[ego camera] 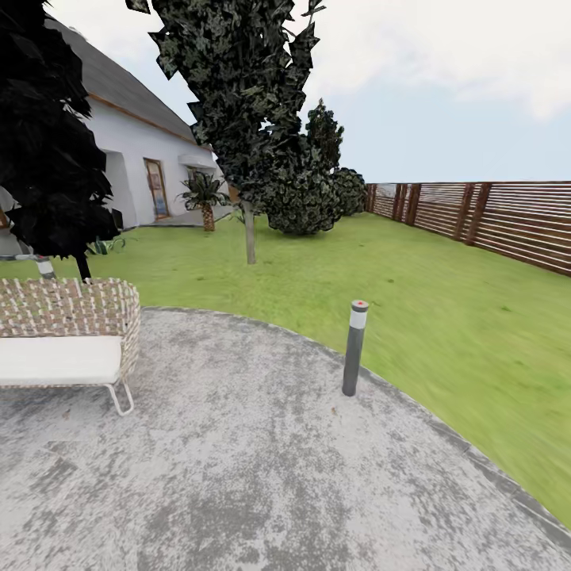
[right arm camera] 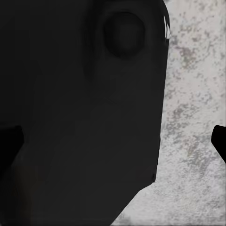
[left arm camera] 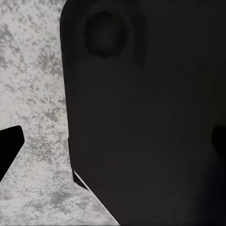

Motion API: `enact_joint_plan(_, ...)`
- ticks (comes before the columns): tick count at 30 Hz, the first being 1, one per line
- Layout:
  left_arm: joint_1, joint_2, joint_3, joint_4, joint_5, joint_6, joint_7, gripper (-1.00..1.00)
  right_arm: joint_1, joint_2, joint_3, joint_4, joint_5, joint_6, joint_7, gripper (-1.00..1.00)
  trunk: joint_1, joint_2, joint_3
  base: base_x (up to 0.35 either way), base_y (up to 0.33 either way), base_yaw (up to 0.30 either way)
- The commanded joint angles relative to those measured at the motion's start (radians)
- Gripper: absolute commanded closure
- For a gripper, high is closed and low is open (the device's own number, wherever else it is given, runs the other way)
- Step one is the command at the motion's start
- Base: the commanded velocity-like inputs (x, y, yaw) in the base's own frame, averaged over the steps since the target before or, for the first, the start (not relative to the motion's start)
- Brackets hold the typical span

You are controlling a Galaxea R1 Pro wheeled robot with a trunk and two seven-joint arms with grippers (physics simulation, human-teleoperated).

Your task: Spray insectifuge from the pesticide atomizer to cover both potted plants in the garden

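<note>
Head cam is looking out over the garden: round grey mottled patio (ego camera: pixel 238 476) is filling the foreground, green lawn (ego camera: pixel 412 293) is running beyond it to the brown slat fence (ego camera: pixel 492 218) on the right.

A grey bollard lamp (ego camera: pixel 354 347) with a red top is standing upright at the patio edge, just inside the border with the grass. A wicker chair (ego camera: pixel 67 341) with a white cushion is sitting on the patio at the left, partly cut off by the frame. A second lamp top (ego camera: pixel 45 267) is poking up behind the chair.

Further back: a thin-trunked tree (ego camera: pixel 247 119) is standing on the lawn, dark shrubs (ego camera: pixel 305 198) are sitting behind it, a small palm (ego camera: pixel 206 198) is standing near the white house (ego camera: pixel 151 159). A large dark shrub (ego camera: pixel 47 135) is covering the left edge.

Atomizer and potted plants: can't locate them here, so no position to report.

Left wrist cam: a dark robot body panel (left arm camera: pixel 146 113) is blocking most of the frame, mottled paving (left arm camera: pixel 33 94) is showing beside it, one dark fingertip (left arm camera: pixel 9 146) is peeking in at each side edge. Right wrist cam: same story, dark panel (right arm camera: pixel 80 113), paving (right arm camera: pixel 193 117), a fingertip (right arm camera: pixel 219 141) at each side edge.

Gripper state on both arms: can't tell, the fingers are barely showing. Nothing visible between them.
</note>
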Motion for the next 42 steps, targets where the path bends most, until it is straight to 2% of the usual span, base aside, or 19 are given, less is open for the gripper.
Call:
enact_joint_plan(1, -0.006, 0.006, 0.002, -0.006, 0.006, -0.006, 0.006, -1.0, -0.006, -0.006, -0.006, -0.006, 0.001, -0.006, -0.005, -1.0, 0.0, 0.0, 0.0, 0.0, 0.0, 0.0)
enact_joint_plan(3, -0.017, 0.017, 0.003, -0.017, 0.017, -0.017, 0.003, -1.0, -0.016, -0.017, -0.009, -0.017, 0.003, -0.017, -0.002, -1.0, 0.0, 0.0, 0.0, 0.0, 0.0, 0.0)
enact_joint_plan(4, -0.023, 0.023, 0.004, -0.023, 0.015, -0.023, 0.0, -1.0, -0.017, -0.011, -0.004, -0.023, 0.005, -0.023, -0.001, -1.0, 0.0, 0.0, 0.0, 0.0, 0.0, 0.0)
enact_joint_plan(8, -0.011, 0.003, 0.006, -0.011, 0.009, -0.011, -0.003, -1.0, -0.024, 0.011, 0.003, -0.046, 0.007, -0.021, 0.001, -1.0, 0.0, 0.0, 0.0, 0.0, 0.0, 0.0)
enact_joint_plan(12, 0.012, 0.0, 0.006, 0.012, 0.008, 0.011, -0.002, -1.0, -0.027, 0.03, 0.004, -0.035, 0.008, 0.002, 0.001, -1.0, 0.0, 0.0, 0.0, 0.0, 0.0, 0.0)
enact_joint_plan(18, 0.018, 0.001, 0.006, 0.037, 0.008, 0.044, -0.003, -1.0, -0.028, 0.029, 0.005, -0.03, 0.008, 0.03, 0.001, -1.0, 0.0, 0.0, 0.0, 0.0, 0.0, 0.0)
enact_joint_plan(36, 0.016, 0.002, 0.005, 0.031, 0.003, 0.038, 0.008, -1.0, -0.028, 0.026, 0.004, -0.032, 0.006, 0.026, -0.005, -1.0, 0.0, 0.0, 0.0, 0.0, 0.0, 0.0)
enact_joint_plan(42, 0.009, 0.012, 0.004, 0.029, 0.005, 0.029, 0.007, -1.0, -0.028, 0.023, 0.003, -0.037, 0.006, 0.025, -0.005, -1.0, 0.0, 0.0, 0.0, 0.0, 0.0, 0.0)
